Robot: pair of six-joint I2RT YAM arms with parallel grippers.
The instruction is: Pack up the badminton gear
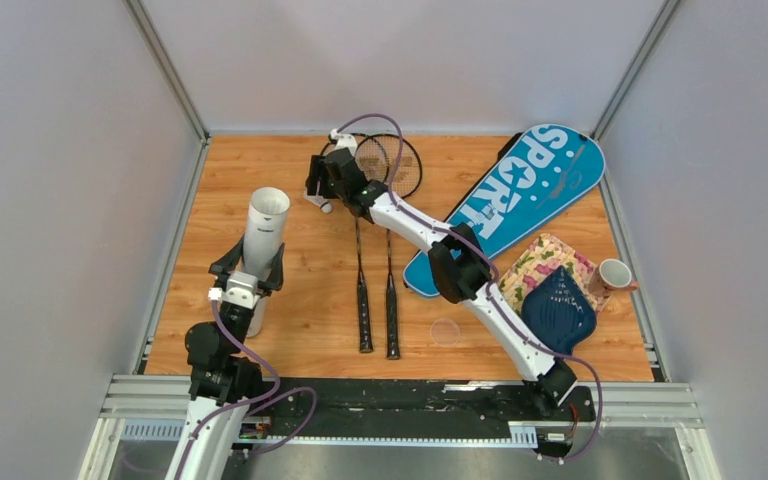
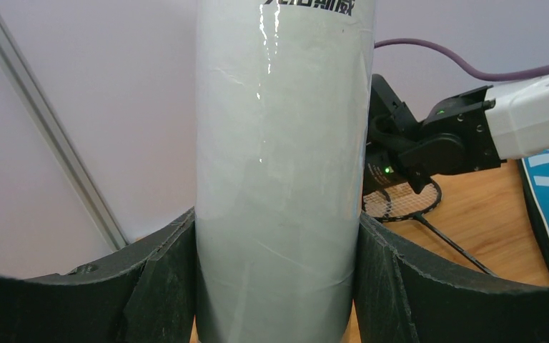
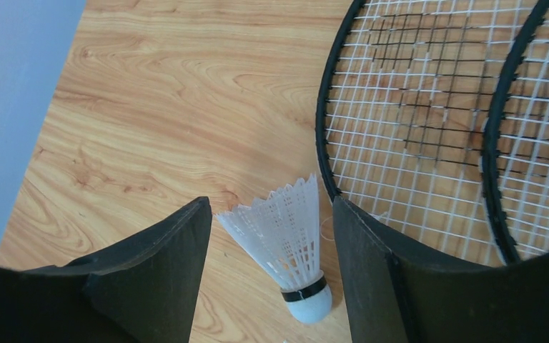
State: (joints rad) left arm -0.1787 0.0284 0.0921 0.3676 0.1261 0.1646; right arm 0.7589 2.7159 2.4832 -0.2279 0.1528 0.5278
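Left gripper [image 1: 248, 272] clamped on the upright white tube [image 2: 279, 143], well left of the rackets [image 1: 392, 318]. Dark print at the tube's top is cut off and unreadable. Right gripper [image 3: 270, 207] has its jaws apart, straddling a shuttlecock [image 3: 286, 243] lying just left of the racket heads. It shows plainly in the right wrist view but is a mere white speck from the top. Blue cover [image 1: 520, 195], lettered "SPORT", lies right of the rackets. Floral cloth [image 1: 545, 262] and cup [image 1: 612, 275] farther right. The right arm crosses the racket shafts.

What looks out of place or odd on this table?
Nothing looks damaged or spilled. Only a small clear disc lies alone beside the racket handles, apart from the open white tube.
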